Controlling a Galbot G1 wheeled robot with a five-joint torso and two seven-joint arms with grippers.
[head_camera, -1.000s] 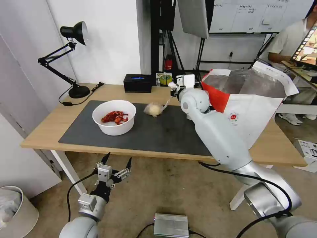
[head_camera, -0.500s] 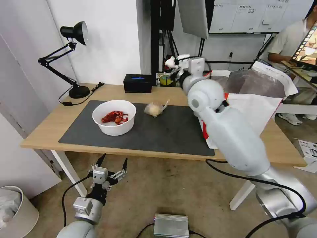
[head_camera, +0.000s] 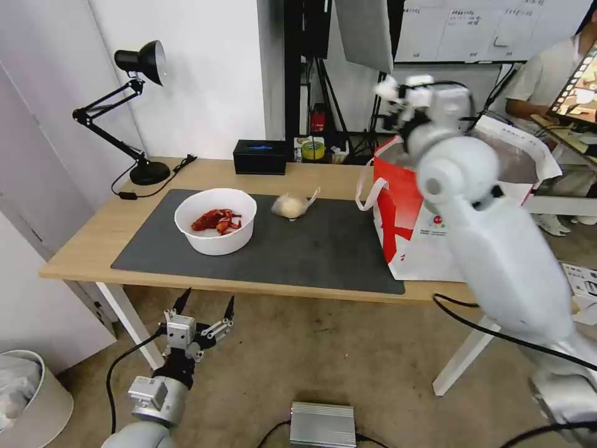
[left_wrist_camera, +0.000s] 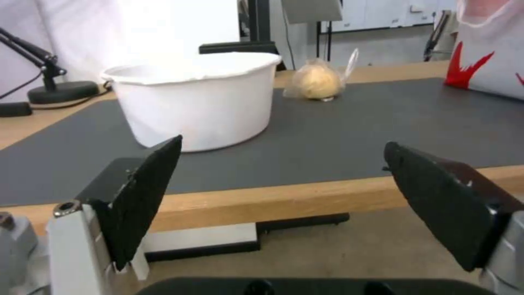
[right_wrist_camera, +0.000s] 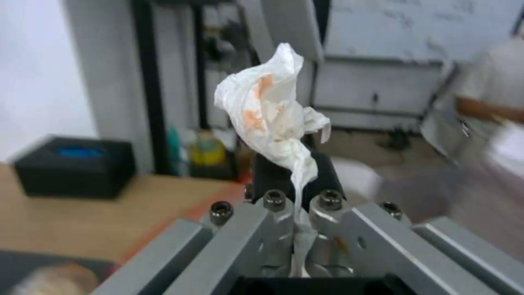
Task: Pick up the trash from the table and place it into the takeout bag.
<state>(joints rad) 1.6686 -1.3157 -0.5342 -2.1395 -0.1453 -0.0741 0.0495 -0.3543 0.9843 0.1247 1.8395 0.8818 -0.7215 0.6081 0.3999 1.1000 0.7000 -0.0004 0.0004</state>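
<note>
In the head view the right gripper sits high in the upper right of the frame, just above the near-left rim of the takeout bag, its fingers pinched shut on the crumpled white tissue; the right wrist view shows the tissue standing up from between the closed fingers, stained orange in spots. The tissue looks very light and limp, so a pinch on any fold should hold it, though it may cling to the fingers on release. The left gripper hangs low at the lower left of the frame, below the table edge, fingers spread wide and empty. On the dark mat at centre frame rest the white bowl with red scraps, probably stiff and best taken at its rim, and the knotted clear bag, soft, likely easiest grasped by its knot.
</note>
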